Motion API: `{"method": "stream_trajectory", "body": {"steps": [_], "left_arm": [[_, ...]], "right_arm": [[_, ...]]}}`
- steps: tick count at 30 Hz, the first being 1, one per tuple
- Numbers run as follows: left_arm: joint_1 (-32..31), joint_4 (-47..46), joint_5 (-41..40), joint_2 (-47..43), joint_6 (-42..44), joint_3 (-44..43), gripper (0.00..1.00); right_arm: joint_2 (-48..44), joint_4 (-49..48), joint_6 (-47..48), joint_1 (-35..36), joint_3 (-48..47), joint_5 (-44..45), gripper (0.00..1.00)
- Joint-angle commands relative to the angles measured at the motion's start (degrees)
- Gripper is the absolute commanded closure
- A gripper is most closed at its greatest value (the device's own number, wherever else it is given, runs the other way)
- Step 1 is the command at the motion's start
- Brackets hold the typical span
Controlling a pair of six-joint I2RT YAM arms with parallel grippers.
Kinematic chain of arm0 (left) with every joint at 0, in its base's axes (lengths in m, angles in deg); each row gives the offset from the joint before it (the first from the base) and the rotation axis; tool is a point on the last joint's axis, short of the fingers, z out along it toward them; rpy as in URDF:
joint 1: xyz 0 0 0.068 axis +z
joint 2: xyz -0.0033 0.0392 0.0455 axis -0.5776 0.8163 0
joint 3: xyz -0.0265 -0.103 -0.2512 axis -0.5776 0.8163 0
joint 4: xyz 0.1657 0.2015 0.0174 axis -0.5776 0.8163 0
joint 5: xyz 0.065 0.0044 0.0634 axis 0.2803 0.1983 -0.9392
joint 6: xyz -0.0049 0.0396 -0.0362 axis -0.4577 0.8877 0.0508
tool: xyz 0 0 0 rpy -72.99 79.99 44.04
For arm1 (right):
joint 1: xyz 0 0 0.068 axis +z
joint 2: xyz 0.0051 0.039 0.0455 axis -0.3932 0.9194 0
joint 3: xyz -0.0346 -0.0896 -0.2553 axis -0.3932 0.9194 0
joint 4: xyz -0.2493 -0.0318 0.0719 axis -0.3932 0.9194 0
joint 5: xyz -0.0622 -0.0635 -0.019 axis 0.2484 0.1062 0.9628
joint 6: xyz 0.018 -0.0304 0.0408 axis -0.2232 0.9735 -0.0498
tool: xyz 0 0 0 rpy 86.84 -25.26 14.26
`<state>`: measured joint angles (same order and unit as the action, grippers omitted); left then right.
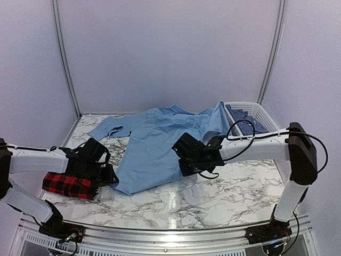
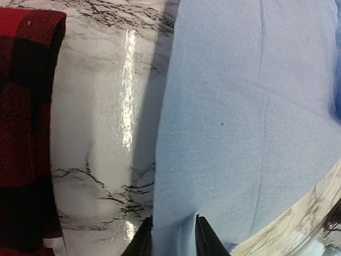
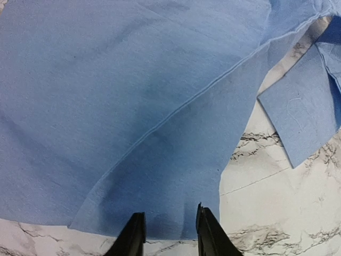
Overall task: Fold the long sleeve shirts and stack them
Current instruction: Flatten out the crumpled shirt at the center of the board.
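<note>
The light blue shirt lies spread out in the middle of the marble table, with one sleeve reaching far left and its right part running up to the basket. The red-and-black plaid shirt lies folded at the near left. My left gripper is at the blue shirt's near left edge. In the left wrist view it is closing on the puckered blue cloth, with the plaid shirt to the left. My right gripper is at the near right hem. In the right wrist view it is open above the blue cloth.
A white slatted basket stands at the far right and holds a dark blue patterned cloth. Part of the blue shirt lies on the marble to the right of my right gripper. Grey walls enclose the table on three sides.
</note>
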<state>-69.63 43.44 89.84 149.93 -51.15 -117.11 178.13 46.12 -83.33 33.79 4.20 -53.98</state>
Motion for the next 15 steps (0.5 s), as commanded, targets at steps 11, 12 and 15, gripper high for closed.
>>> {"method": "stream_trajectory", "body": {"steps": [11, 12, 15], "left_arm": [[-0.6, -0.5, 1.9, -0.7, 1.9, -5.3, 1.00], [-0.7, -0.1, 1.7, -1.3, 2.2, -5.6, 1.00], [-0.8, 1.4, 1.0, -2.8, 3.4, -6.8, 1.00]], "right_arm": [[4.4, -1.3, 0.1, 1.6, -5.7, 0.4, 0.24], [5.0, -1.5, 0.1, 1.5, -5.5, 0.4, 0.24], [5.9, -1.9, 0.4, 0.9, -5.3, -0.5, 0.31]]}}
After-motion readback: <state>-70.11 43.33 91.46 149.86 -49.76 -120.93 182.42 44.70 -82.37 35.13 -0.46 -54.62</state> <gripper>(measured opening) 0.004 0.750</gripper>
